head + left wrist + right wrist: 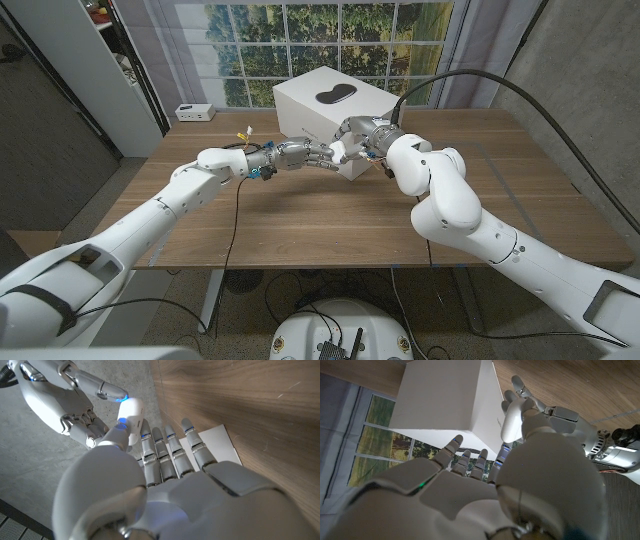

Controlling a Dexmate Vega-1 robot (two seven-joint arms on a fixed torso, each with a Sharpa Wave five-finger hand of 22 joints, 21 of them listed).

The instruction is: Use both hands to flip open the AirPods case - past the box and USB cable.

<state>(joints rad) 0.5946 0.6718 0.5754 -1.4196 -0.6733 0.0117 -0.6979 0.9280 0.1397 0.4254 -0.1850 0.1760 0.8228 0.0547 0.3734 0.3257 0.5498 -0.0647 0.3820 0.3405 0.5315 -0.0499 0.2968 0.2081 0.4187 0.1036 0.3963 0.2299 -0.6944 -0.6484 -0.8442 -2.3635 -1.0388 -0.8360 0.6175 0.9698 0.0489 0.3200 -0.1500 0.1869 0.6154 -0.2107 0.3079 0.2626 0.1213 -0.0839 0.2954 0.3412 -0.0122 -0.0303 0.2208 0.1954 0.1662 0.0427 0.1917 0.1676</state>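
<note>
AirPods case (pixel 341 152): held off the table in front of white box (pixel 335 113), lid apparently unopened. Left hand (pixel 308 155) fingers still open around it; right hand (pixel 362 134) thumb and fingers pinch its upper end. Flip remains.

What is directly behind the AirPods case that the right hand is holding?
The large white box stands behind the AirPods case, which the right hand holds, with the left hand still open around it. The box hides the table behind it.
</note>
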